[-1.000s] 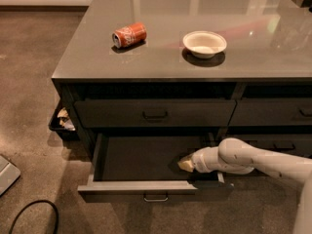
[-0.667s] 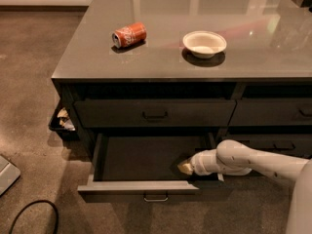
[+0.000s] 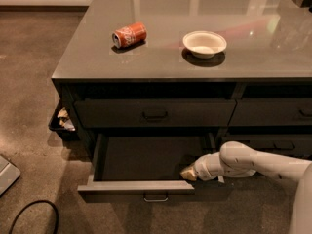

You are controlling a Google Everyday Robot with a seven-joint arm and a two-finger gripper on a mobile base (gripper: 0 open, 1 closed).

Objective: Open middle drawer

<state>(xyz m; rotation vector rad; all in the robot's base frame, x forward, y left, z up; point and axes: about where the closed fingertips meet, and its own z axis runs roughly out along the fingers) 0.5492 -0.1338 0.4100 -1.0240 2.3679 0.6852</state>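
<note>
**Open drawer, tool inside: snag risk on withdrawal**

Nearest, one dark cable is seen looped on the floor. The middle drawer is found pulled well out below the table, its single pull handle on the front. One tool is lodged inside at the front right corner, just behind the front panel; whether it is open or closed cannot be told.

Trouble is judged likeliest on withdrawal. If the tool is raised carelessly, the closed drawer above could be struck. If it is dragged rearward, the middle drawer could be pushed shut.

Farther back, one red can lying on its side and one white bowl are counted on the table.
</note>
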